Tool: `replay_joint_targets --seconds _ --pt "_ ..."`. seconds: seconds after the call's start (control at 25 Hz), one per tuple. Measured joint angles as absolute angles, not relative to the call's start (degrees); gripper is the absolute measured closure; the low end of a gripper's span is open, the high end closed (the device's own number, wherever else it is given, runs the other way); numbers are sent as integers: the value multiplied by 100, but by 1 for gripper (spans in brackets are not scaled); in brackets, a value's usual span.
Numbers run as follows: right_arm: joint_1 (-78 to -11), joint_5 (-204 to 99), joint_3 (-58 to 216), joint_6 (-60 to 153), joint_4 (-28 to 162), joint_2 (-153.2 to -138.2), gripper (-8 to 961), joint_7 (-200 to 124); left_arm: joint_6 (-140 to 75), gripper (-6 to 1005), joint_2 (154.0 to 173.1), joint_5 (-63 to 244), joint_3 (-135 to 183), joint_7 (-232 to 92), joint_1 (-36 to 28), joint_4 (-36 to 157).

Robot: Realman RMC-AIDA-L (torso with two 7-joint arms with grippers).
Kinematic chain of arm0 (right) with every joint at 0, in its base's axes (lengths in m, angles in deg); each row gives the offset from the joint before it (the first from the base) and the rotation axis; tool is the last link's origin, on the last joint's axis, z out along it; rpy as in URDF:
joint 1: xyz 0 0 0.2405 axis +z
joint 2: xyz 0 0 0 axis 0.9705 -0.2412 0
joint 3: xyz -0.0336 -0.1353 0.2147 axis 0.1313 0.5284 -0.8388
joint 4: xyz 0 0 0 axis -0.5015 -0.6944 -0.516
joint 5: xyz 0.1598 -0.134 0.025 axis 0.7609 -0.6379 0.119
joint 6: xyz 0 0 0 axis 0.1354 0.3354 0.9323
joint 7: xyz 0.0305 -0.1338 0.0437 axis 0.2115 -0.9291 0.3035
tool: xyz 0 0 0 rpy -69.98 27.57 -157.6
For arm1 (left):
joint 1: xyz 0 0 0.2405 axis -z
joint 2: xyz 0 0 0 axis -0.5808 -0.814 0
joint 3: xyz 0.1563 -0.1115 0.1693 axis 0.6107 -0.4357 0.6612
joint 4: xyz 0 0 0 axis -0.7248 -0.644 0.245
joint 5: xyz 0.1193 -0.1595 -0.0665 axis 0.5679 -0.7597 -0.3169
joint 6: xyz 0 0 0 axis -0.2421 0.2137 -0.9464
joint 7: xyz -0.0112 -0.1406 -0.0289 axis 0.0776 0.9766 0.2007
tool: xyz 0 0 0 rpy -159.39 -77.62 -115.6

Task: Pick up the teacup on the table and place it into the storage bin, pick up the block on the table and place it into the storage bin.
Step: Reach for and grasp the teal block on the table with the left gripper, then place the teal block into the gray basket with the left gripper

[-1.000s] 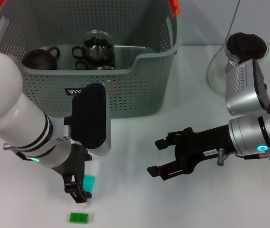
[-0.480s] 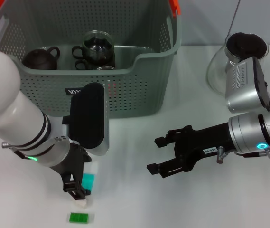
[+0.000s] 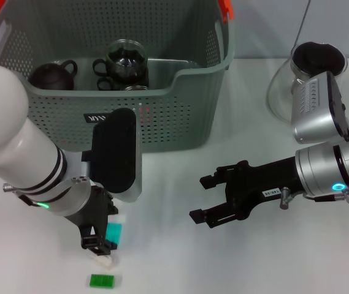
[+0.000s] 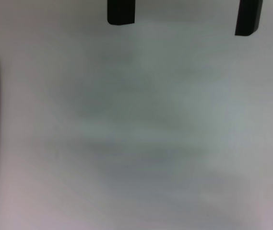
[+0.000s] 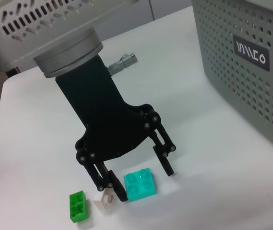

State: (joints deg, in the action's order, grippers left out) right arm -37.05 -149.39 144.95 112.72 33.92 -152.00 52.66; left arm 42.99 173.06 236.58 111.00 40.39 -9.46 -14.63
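Barely shifting since before, the left gripper (image 5: 143, 184) is hanging with jaws apart over a teal studded block (image 5: 140, 185); the storage bin's (image 3: 180, 116) label lettering is unreadable.

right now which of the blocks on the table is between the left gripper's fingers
The teal block. It sits between the open fingers of the left gripper, while the small white block and the bright green block lie outside them.
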Motion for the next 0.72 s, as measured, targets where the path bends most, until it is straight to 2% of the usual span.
replay_joint_targets --seconds 0.04,0.24,0.6,0.72 --pt "-3705 -14939 14495 11272 3392 -15199 69 5266 4300 239 17306 23658 11098 4039 -944 -1455" --pt "-3699 -14940 14495 11272 3392 -15199 69 5265 4354 429 17306 23658 11111 4039 -940 -1439" --pt "-3693 -14939 14495 11272 3387 -15199 71 5264 4386 534 17306 23658 11139 4058 -932 -1441" --pt "-3693 -14939 14494 11272 3390 -15199 71 5263 4387 538 17306 23658 11143 4074 -931 -1439"
